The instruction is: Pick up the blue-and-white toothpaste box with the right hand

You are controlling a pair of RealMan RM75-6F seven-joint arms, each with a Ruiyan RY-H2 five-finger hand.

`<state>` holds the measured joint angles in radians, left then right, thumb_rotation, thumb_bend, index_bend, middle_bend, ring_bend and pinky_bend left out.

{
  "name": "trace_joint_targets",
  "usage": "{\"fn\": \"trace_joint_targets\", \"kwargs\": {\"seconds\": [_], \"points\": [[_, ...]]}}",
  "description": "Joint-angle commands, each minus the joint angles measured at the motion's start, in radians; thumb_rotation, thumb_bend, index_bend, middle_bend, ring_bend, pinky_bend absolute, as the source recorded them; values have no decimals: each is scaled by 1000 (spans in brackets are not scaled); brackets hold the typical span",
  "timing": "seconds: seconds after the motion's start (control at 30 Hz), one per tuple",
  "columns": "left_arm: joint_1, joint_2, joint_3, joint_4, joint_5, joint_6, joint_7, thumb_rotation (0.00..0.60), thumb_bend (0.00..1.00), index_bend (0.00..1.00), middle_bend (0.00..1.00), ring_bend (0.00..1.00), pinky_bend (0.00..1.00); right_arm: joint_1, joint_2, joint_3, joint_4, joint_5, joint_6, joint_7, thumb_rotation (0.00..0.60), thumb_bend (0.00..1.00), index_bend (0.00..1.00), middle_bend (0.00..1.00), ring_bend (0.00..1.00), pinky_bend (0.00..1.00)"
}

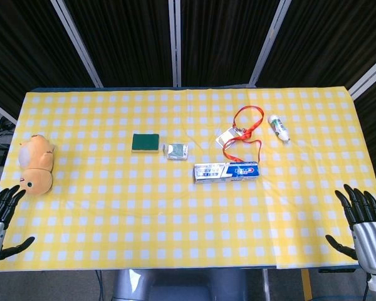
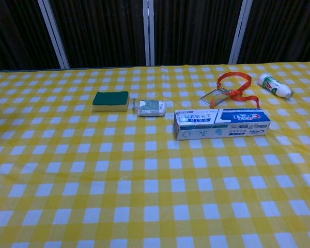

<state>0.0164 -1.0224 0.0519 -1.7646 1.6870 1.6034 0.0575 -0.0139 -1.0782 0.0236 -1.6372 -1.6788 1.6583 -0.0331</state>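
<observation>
Toothpaste box point(image 1: 226, 171) flat mid-tabletop point(image 1: 113, 238), well apart from right hand point(image 1: 362, 227) at near right edge, fingers point(image 1: 357, 204) spread, empty. Left hand point(image 1: 1, 218) likewise spread, partly cut off; both unseen in chest view.

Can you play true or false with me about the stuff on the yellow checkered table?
1. The right robot hand holds the toothpaste box. False: it is open, apart from the box.
2. A green sponge lies left of the small packet. True.
3. The plush toy is by the right robot hand. False: it is near the left robot hand.
4. The red lanyard lies beyond the box. True.
5. The white bottle stands upright. False: it lies down.
</observation>
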Motion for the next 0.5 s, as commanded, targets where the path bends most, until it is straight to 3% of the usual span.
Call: {"fn": "trace_joint_targets", "kwargs": {"seconds": [0.03,0.33,0.5], "points": [[0,0,0,-1,-1,0,0,600,0,0,0,0,0,0,2,-1,-4,3,-4,-3,600,0,61,0,0,0],[-6,1,-7,-2,-7,-5,-12,600,0,0,0,0,0,12,-8,-4,7,13,-38,2,600,0,61,0,0,0],[-19,-3,-9,-1,-23,-35,-10,600,0,0,0,0,0,103,-26,22,2,40,-180,-2,600,0,60,0,0,0]]}}
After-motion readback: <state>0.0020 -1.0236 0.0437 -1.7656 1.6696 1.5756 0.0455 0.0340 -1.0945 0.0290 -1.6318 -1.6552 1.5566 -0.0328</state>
